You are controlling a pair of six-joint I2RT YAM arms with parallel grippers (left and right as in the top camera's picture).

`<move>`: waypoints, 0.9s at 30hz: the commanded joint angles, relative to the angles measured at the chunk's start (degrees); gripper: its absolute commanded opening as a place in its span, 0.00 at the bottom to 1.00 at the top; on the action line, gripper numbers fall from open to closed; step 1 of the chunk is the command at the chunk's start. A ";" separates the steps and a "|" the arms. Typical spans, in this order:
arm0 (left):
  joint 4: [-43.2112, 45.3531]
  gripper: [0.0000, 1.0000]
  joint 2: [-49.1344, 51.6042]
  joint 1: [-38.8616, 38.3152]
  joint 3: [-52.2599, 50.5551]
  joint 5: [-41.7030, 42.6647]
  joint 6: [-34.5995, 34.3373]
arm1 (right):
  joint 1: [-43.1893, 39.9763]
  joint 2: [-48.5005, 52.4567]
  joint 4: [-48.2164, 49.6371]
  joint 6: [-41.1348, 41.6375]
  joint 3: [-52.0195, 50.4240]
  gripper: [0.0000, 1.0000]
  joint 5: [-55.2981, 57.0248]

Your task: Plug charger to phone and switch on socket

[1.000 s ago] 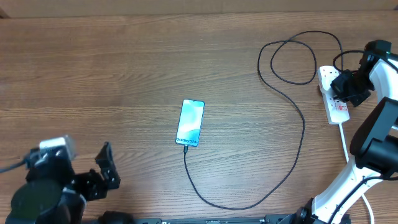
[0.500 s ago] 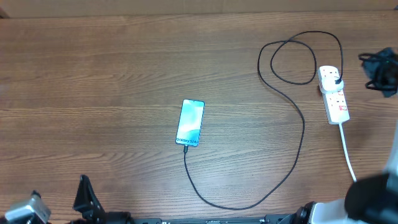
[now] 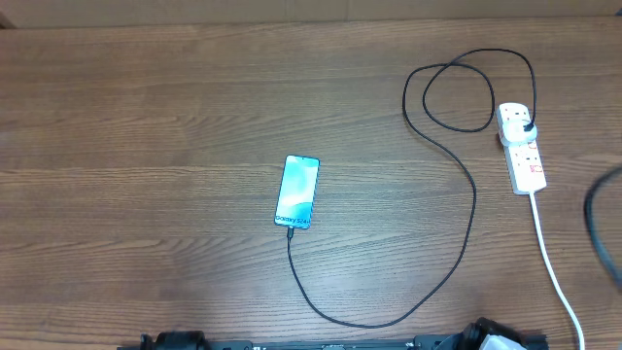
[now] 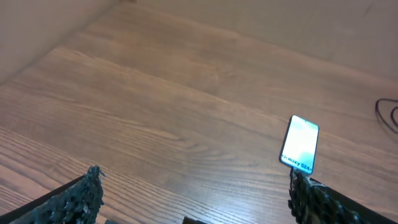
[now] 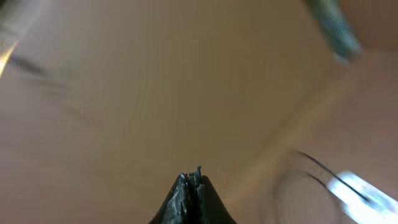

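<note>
Overhead: the charger (image 3: 474, 206) joins the phone (image 3: 297, 192) and the socket (image 3: 522, 151) on the table (image 3: 146, 117).
Left gripper (image 4: 194, 177) jaws wide apart, phone just ahead of one; right gripper (image 5: 191, 177) jaws pressed together.

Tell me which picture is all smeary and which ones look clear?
Overhead view: clear, with the phone, the charger and the socket all sharp, but there is a dark smudge at the right edge. Left wrist view: clear too, though the phone's screen glows washed-out white. Right wrist view: smeary all over; only the shut right gripper looks crisp.
</note>
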 commanded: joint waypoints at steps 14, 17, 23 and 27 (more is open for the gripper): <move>-0.13 1.00 -3.21 0.42 0.37 -0.61 -1.20 | 3.37 -14.64 4.07 -3.02 0.83 0.14 -12.11; -0.15 1.00 -4.81 0.42 0.37 -0.61 -1.18 | 7.02 -15.43 4.07 -3.08 0.81 0.14 -12.09; -0.31 1.00 -8.09 0.42 0.37 -0.61 -1.18 | 9.16 -15.76 4.07 -3.04 0.81 0.15 -12.13; -0.31 1.00 -9.22 0.44 0.37 -0.61 -1.20 | 10.75 -15.89 4.09 -3.02 0.81 0.15 -12.15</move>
